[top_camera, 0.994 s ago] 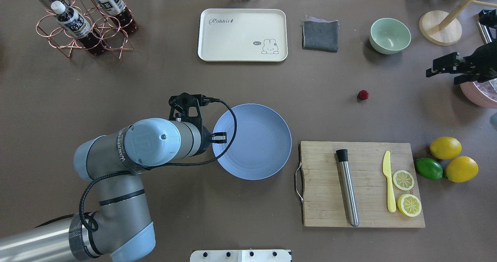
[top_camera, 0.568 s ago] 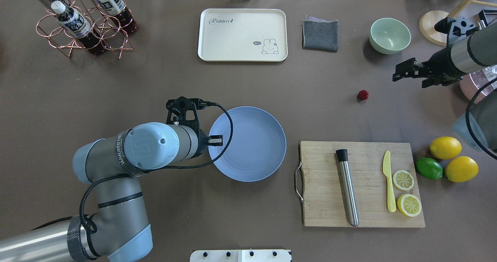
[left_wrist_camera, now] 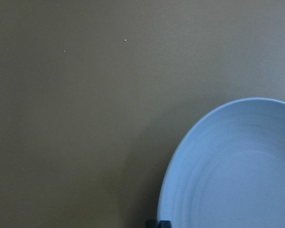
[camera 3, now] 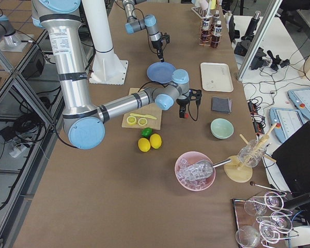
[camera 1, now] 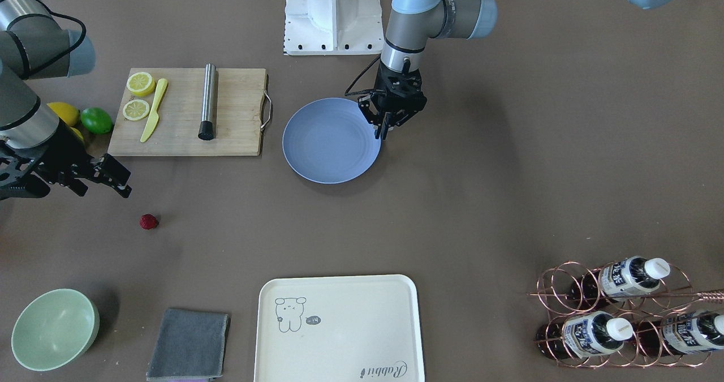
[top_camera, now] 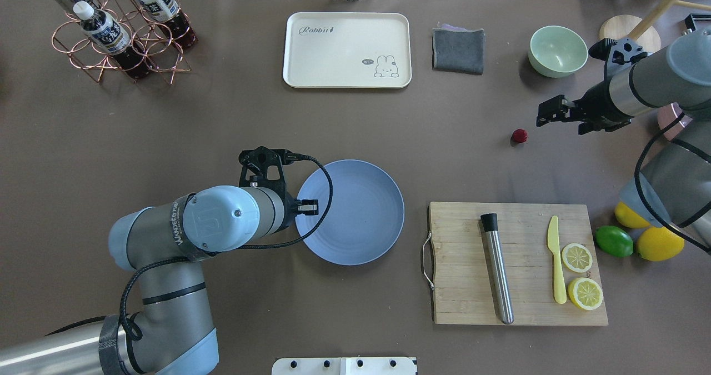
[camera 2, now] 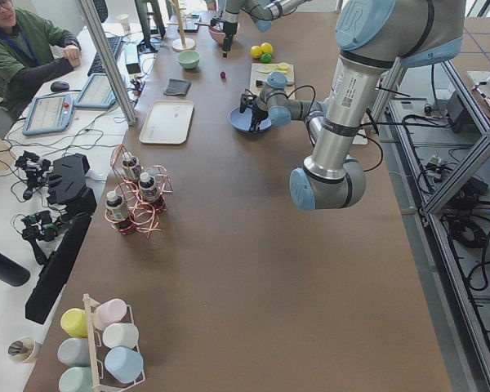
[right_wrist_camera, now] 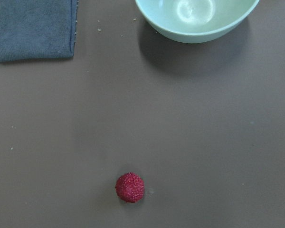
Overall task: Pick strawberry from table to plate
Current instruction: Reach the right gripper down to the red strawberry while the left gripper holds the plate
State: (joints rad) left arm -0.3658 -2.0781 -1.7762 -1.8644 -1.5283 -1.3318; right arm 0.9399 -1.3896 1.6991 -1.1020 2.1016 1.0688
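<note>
Strawberry dark red, bumpy. Plate periwinkle blue, faint rings. Table matte brown-grey. Bowl pale green. Tray cream, small rabbit drawing. Cloth dark grey. Lime green, lemons yellow.

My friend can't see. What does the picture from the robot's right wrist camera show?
A tiny dark red, bumpy strawberry lies alone on the matte brown-grey table, low in the view. Along the top edge sit a pale green bowl and, left of it, a folded grey cloth.
</note>
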